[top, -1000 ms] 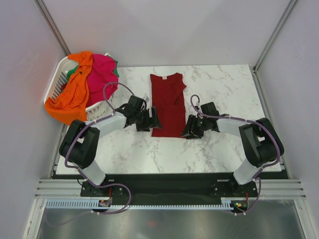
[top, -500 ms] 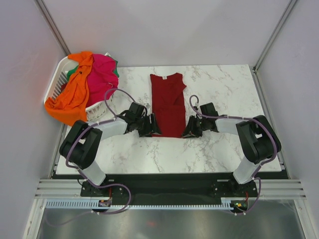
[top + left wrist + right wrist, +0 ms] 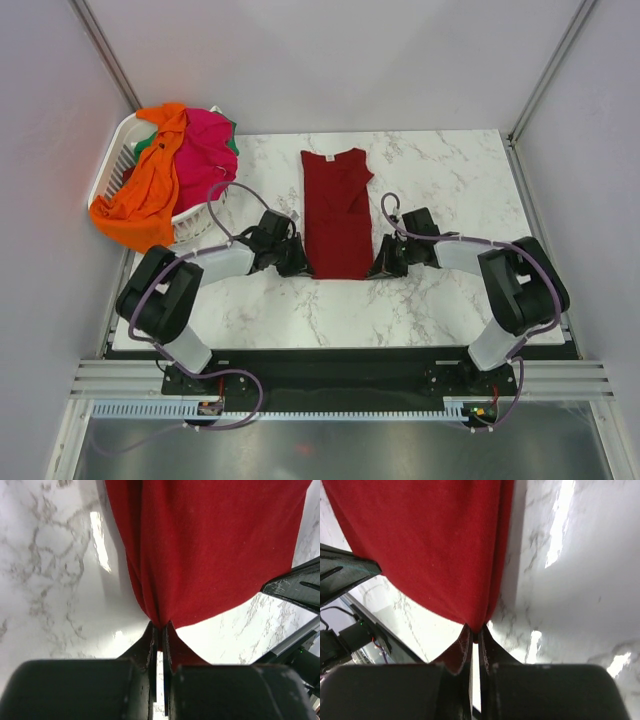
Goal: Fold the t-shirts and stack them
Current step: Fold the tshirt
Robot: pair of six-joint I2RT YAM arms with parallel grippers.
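A dark red t-shirt [image 3: 338,210] lies folded lengthwise into a narrow strip on the marble table [image 3: 450,170], its neck at the far end. My left gripper [image 3: 298,266] is shut on the shirt's near left corner [image 3: 159,622]. My right gripper [image 3: 378,268] is shut on the near right corner [image 3: 476,627]. In both wrist views the red cloth bunches into the closed jaws. Orange [image 3: 140,195], hot pink [image 3: 205,150] and green [image 3: 146,146] t-shirts are heaped in the basket at the far left.
The white slatted laundry basket [image 3: 112,160] stands on the table's far left corner, with the orange shirt hanging over its side. Grey walls close in left and right. A black rail [image 3: 340,375] runs along the near edge by the arm bases.
Both grippers closed on the shirt's bottom corners. The hem now bunches slightly at each corner.
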